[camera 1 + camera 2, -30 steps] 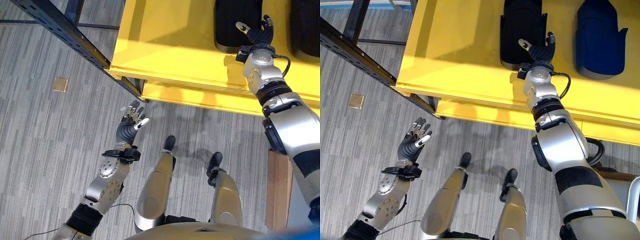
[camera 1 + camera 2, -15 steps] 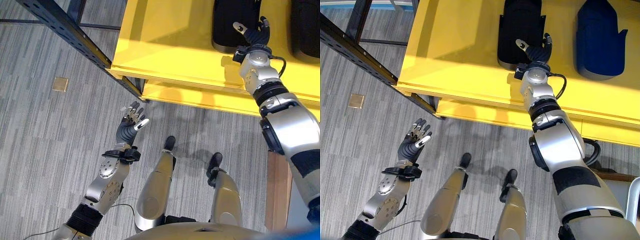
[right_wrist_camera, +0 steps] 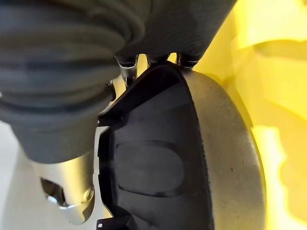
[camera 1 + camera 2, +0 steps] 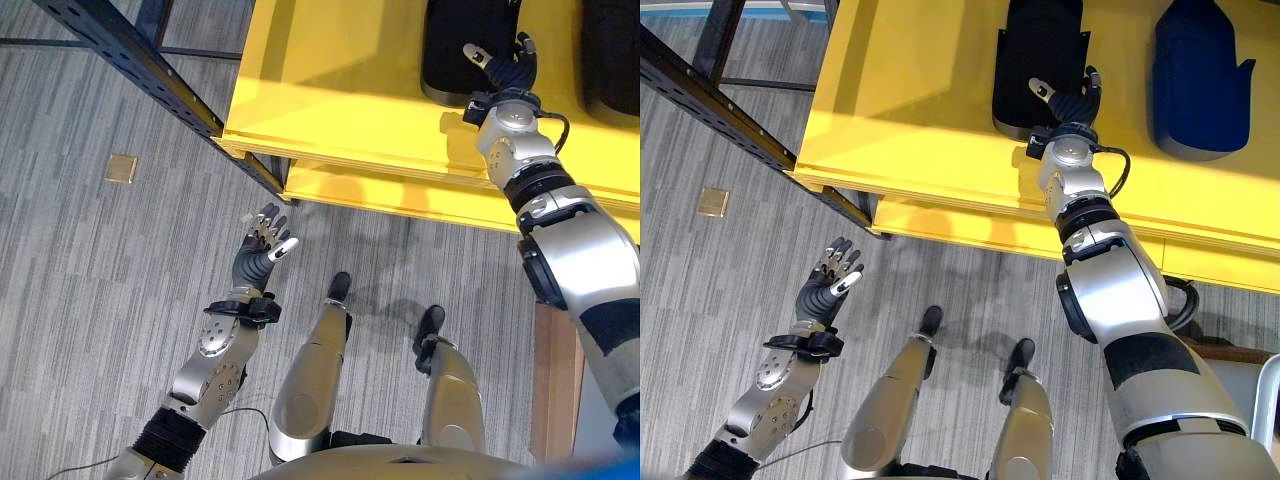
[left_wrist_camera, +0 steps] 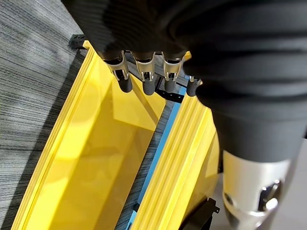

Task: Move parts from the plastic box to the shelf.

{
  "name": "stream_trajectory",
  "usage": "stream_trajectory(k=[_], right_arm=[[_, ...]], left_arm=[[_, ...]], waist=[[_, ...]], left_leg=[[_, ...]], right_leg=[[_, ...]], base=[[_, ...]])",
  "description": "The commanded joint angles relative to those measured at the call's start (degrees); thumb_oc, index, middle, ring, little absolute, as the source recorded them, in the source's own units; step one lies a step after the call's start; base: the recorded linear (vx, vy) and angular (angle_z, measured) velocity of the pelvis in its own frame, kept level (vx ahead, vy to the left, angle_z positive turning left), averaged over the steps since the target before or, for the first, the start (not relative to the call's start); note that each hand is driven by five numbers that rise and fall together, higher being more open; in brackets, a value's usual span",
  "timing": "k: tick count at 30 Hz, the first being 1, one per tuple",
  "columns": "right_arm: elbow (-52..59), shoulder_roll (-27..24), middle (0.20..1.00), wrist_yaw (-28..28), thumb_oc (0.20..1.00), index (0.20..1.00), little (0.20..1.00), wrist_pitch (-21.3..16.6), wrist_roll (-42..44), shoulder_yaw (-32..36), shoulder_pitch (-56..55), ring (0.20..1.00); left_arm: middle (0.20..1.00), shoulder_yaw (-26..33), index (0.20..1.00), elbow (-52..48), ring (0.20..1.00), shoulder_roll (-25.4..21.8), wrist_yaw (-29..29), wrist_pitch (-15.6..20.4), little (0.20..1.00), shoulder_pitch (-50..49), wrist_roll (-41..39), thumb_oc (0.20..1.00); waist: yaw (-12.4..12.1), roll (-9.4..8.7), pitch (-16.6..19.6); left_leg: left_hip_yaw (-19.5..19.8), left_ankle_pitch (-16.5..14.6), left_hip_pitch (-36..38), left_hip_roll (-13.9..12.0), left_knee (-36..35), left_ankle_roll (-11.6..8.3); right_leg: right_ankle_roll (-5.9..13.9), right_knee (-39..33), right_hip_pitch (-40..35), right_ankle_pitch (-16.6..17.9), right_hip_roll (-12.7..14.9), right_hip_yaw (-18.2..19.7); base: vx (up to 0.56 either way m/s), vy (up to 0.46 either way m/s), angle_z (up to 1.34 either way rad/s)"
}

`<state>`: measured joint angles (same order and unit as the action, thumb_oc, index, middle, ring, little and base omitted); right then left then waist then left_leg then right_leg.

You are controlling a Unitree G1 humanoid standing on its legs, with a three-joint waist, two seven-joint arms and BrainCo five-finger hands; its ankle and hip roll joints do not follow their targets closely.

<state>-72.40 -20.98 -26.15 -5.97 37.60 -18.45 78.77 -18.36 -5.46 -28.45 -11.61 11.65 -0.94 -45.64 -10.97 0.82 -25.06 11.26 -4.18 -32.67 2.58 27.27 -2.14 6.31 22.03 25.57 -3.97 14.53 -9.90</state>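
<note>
At upper right of the head views, the right hand [image 4: 1068, 100] rests on the near end of a black part [image 4: 1038, 55] lying on the yellow shelf [image 4: 910, 110], thumb over it and fingers along its right side. A dark blue part [image 4: 1200, 75] lies further right. No writing is legible. At lower left, the left hand [image 4: 262, 250] hangs over grey floor [image 4: 90, 260], fingers straight and slightly apart.

The shelf [image 4: 920, 100] is bright yellow. One part [image 4: 1035, 50] on it is black, the other part [image 4: 1200, 75] dark blue. The floor [image 4: 90, 250] is grey with fine streaks, and the rack's beam [image 4: 140, 70] is dark blue-black.
</note>
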Motion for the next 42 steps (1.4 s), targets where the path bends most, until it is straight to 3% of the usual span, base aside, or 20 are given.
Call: stream_trajectory(k=[1, 17, 19, 20, 25, 26, 28, 30, 31, 42], right_arm=[[1.96, 0.56, 1.0, 0.34, 1.0, 1.0, 1.0, 0.74, -0.08, 0.4, 2.18, 1.0], [4.0, -4.77, 1.0, 0.48, 1.0, 1.0, 1.0, 0.51, -1.48, -0.3, 0.14, 1.0], [4.72, -4.92, 1.0, 0.45, 1.0, 1.0, 1.0, 0.32, -1.52, -0.25, -0.36, 1.0], [5.07, -4.94, 1.0, 0.53, 1.0, 1.0, 1.0, 0.22, -1.33, -0.13, -0.75, 1.0], [5.96, -4.68, 1.0, 0.63, 1.0, 1.0, 1.0, -0.26, -0.69, 0.24, -1.73, 1.0], [6.88, -4.57, 1.0, 0.66, 1.0, 1.0, 1.0, -0.48, -0.75, 0.32, -2.0, 1.0], [7.43, -4.43, 1.0, 0.73, 1.0, 1.0, 1.0, -0.6, -0.62, 0.39, -2.36, 1.0], [10.54, -4.03, 1.0, 0.83, 1.0, 1.0, 1.0, -1.24, -0.56, 0.63, -3.78, 1.0], [10.61, -4.06, 1.0, 0.79, 1.0, 1.0, 1.0, -1.25, -0.58, 0.68, -3.78, 1.0], [24.44, -4.99, 1.0, 0.79, 1.0, 1.0, 1.0, -2.55, -2.79, 0.99, -9.55, 1.0]], left_arm=[[1.0, 0.48, 1.0, -2.94, 1.0, -3.26, -0.08, 2.65, 1.0, 0.62, -0.04, 1.0], [1.0, 1.21, 1.0, -2.79, 1.0, -3.45, 0.44, 2.74, 1.0, -0.22, 0.15, 1.0], [1.0, 1.26, 1.0, -2.79, 1.0, -3.44, 0.51, 2.71, 1.0, -0.28, 0.08, 1.0], [1.0, 1.27, 1.0, -2.71, 1.0, -3.42, 0.57, 2.65, 1.0, -0.36, 0.05, 1.0], [1.0, 1.41, 1.0, -2.48, 1.0, -3.45, 0.71, 2.44, 1.0, -0.52, -0.22, 1.0], [1.0, 1.45, 1.0, -2.42, 1.0, -3.47, 0.78, 2.4, 1.0, -0.52, -0.3, 1.0], [1.0, 1.44, 1.0, -2.36, 1.0, -3.41, 0.79, 2.34, 1.0, -0.53, -0.36, 1.0], [1.0, 1.59, 1.0, -2.03, 1.0, -3.28, 0.67, 2.21, 1.0, -0.62, -0.26, 1.0], [1.0, 1.6, 1.0, -2.08, 1.0, -3.31, 0.68, 2.22, 1.0, -0.58, -0.26, 1.0], [1.0, 2.72, 1.0, -1.96, 1.0, -2.65, 0.67, 1.88, 1.0, -1.06, 0.03, 1.0]], waist=[[-2.44, -1.08, -2.16], [-1.16, -1.65, -2.05], [-1.01, -1.42, -2.13], [-0.9, -1.68, -1.98], [-0.58, -1.73, -1.65], [-0.49, -1.58, -1.8], [-0.36, -1.84, -1.58], [0.03, -1.99, -1.58], [0.02, -1.77, -1.7], [1.04, -2.22, -1.16]], left_leg=[[-2.38, -3.93, -1.92, -0.34, 2.08, 1.36], [-2.63, -3.96, -1.35, -0.95, 2.15, 1.17], [-2.74, -2.17, -1.94, -0.99, 1.71, 1.37], [-2.63, -3.92, -1.27, -0.99, 2.11, 1.14], [-2.78, -3.71, -1.24, -1.16, 1.98, 1.06], [-2.86, -2.03, -1.89, -1.22, 1.75, 1.27], [-2.75, -3.66, -1.35, -1.22, 2.16, 1.07], [-2.72, -3.64, -1.17, -1.24, 2.11, 1.02], [-2.8, -1.92, -1.77, -1.23, 1.67, 1.23], [-3.21, -1.79, -1.21, -1.36, 1.25, 1.29]], right_leg=[[-0.63, 5.12, -5.37, -8.38, 0.28, 1.36], [-0.72, 5.41, -5.43, -8.61, -0.13, 1.74], [-0.9, 5.17, -4.78, -7.22, -0.14, 1.47], [-0.74, 5.38, -5.43, -8.57, -0.19, 1.79], [-0.83, 5.33, -5.35, -8.55, -0.27, 1.96], [-1.03, 5.19, -4.75, -7.28, -0.28, 1.73], [-0.87, 5.39, -5.31, -8.49, -0.34, 2.03], [-0.83, 5.35, -5.45, -8.42, -0.34, 2.11], [-1.0, 5.09, -4.84, -7.1, -0.3, 1.82], [-1.06, 4.54, -5.26, -6.71, -0.31, 1.98]], base=[[0.0, 0.0, 0.0], [0.0, 0.0, 0.0], [-0.05, 0.012, 0.0], [-0.01, -0.006, -0.04], [-0.01, -0.002, -0.03], [-0.1, 0.022, -0.05], [0.03, -0.02, -0.07], [-0.02, -0.007, -0.05], [-0.1, 0.029, -0.02], [-0.01, 0.004, -0.01]])
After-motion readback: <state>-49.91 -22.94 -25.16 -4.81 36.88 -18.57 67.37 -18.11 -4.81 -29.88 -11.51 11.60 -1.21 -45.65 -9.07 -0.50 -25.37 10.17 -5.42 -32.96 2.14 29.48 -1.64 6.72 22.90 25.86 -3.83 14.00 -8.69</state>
